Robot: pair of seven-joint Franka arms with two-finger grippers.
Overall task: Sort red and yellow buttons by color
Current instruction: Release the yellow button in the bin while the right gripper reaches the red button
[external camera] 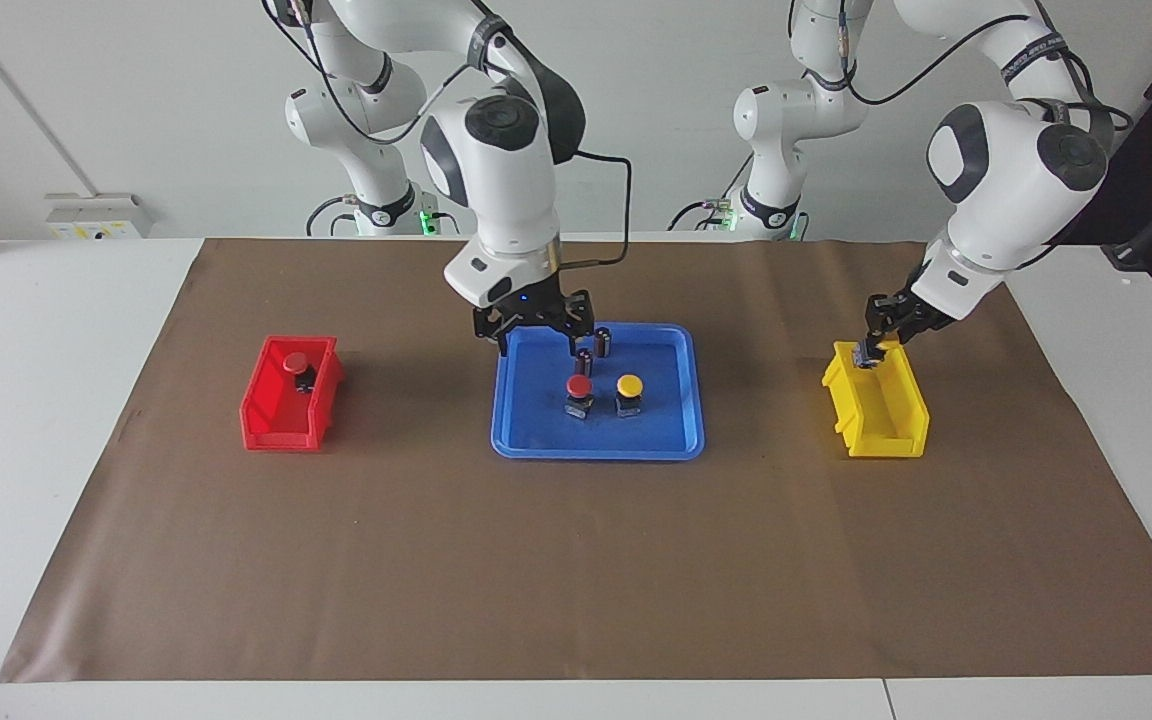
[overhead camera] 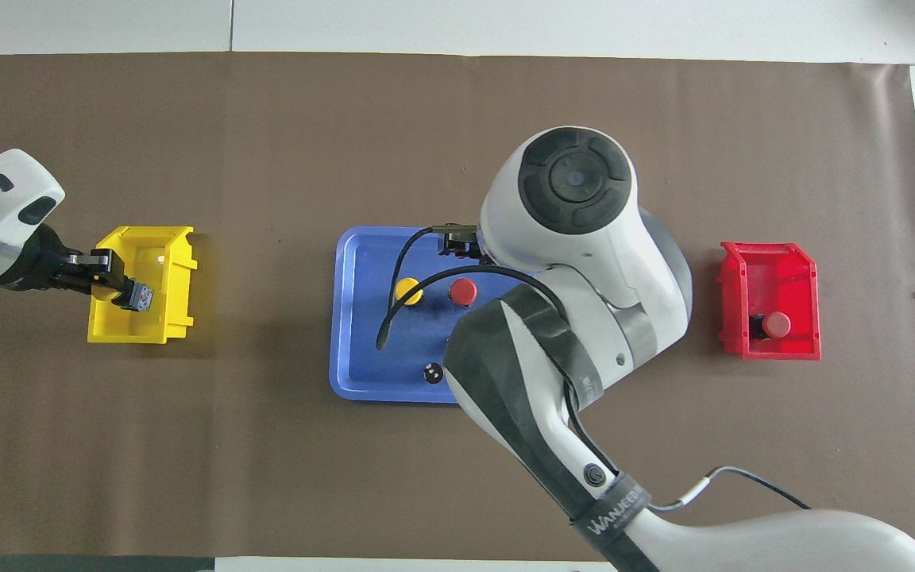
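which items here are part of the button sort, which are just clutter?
Job: red button and yellow button on blue tray; binned red button in red bin; yellow button in left hand over yellow bin; right hand.
Clutter: two dark cylinders.

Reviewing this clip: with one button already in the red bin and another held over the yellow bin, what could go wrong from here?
1. The left gripper holds a yellow button over the yellow bin's end nearer the robots; released there, it might clip the rim and bounce out.
2. The right gripper, open over the blue tray, hangs well clear of two dark cylinders; descending toward the red button, it could topple them.
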